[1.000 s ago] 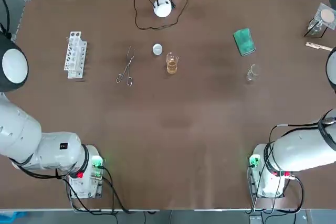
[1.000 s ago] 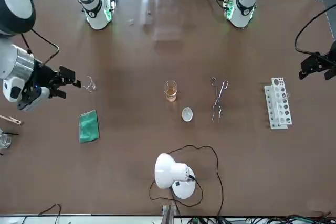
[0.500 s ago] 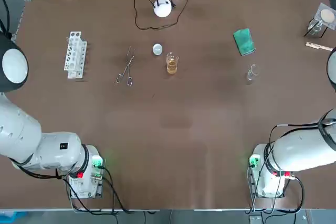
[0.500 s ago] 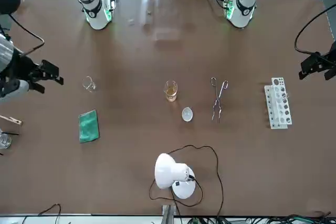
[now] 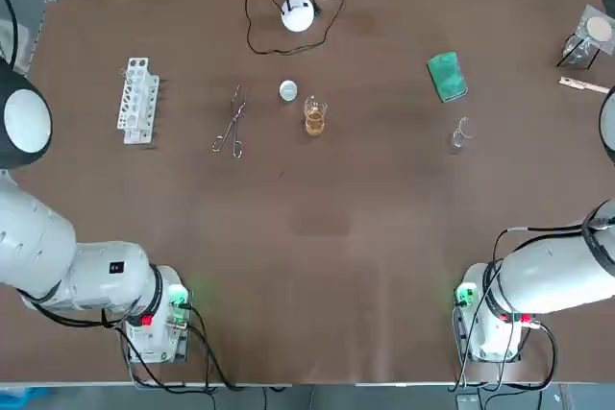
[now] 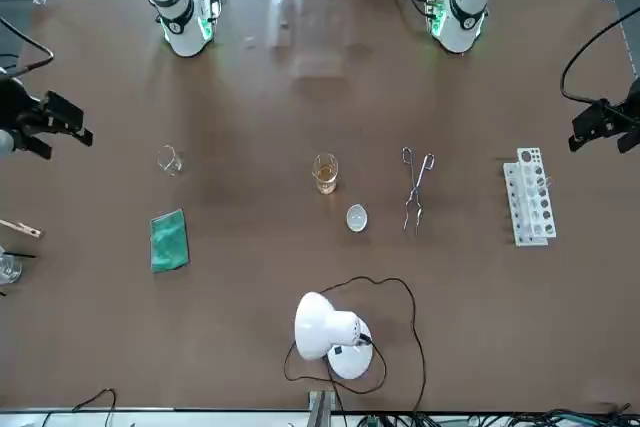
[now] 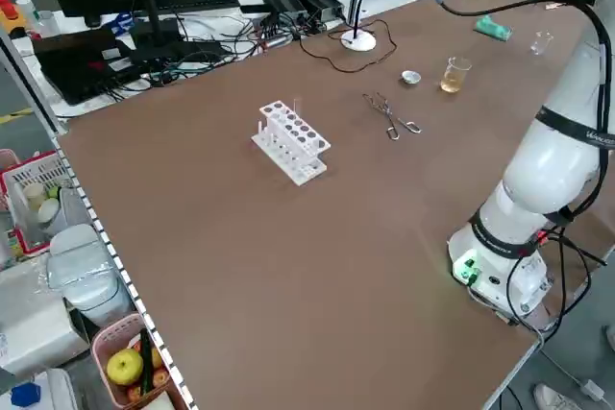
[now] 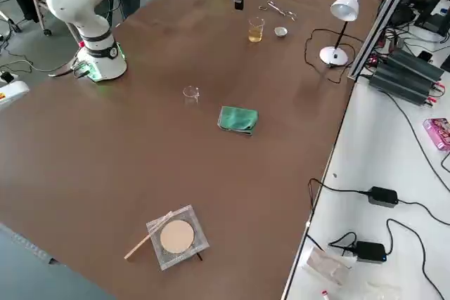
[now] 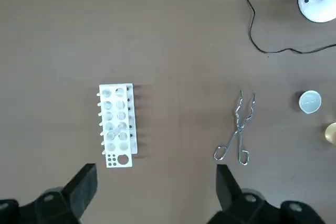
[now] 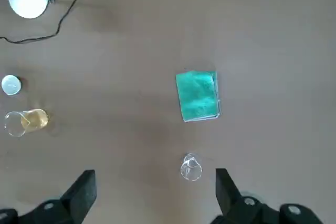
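Beaker of amber liquid, small glass empty, left claw and right claw spread.

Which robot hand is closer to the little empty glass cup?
Right. The right gripper hovers open a short way to one side of the little glass, with nothing between them. The left gripper, also open, is far off on the other side, by the test tube rack.

My right pincer is pulling away from the small empty glass beaker. A second ago its tips sat just beside the beaker; half a second ago they were already a little off it. Now they hang well apart from it, drawn back toward the right edge of the desk.
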Controlling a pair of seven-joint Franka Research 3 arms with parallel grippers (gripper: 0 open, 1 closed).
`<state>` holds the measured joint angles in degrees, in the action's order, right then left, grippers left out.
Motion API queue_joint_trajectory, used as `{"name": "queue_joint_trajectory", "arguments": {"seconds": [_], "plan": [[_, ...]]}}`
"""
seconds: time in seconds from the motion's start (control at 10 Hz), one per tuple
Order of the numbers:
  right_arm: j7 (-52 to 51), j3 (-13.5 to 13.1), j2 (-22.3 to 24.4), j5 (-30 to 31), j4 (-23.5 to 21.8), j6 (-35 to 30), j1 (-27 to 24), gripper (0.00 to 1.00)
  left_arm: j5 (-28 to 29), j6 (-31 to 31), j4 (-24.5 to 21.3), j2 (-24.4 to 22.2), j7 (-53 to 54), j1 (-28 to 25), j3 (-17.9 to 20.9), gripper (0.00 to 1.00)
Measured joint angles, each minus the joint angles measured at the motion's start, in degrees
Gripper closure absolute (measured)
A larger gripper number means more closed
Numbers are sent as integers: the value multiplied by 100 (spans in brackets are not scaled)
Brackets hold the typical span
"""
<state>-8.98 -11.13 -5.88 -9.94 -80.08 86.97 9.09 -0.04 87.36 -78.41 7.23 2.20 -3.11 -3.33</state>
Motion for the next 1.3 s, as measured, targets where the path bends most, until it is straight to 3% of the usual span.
{"name": "queue_joint_trajectory", "arguments": {"seconds": [0.3,0.5,0.8,1.0,1.2,1.3], "plan": [[90,-122,-6,213,288,-253,21,0,0,0,0,0,0,3,-2,0],[90,-410,-6,226,564,-493,27,0,0,-2,0,0,0,5,-3,0],[89,-536,-66,478,572,-500,110,0,0,-5,0,0,0,3,-2,0],[124,-534,-143,761,419,-388,316,0,0,-6,0,0,0,2,-1,0],[136,-512,-173,790,-17,-16,304,0,0,-7,0,0,0,1,0,0],[136,-330,-169,792,-254,194,131,0,0,-7,0,0,0,0,1,0]]}}
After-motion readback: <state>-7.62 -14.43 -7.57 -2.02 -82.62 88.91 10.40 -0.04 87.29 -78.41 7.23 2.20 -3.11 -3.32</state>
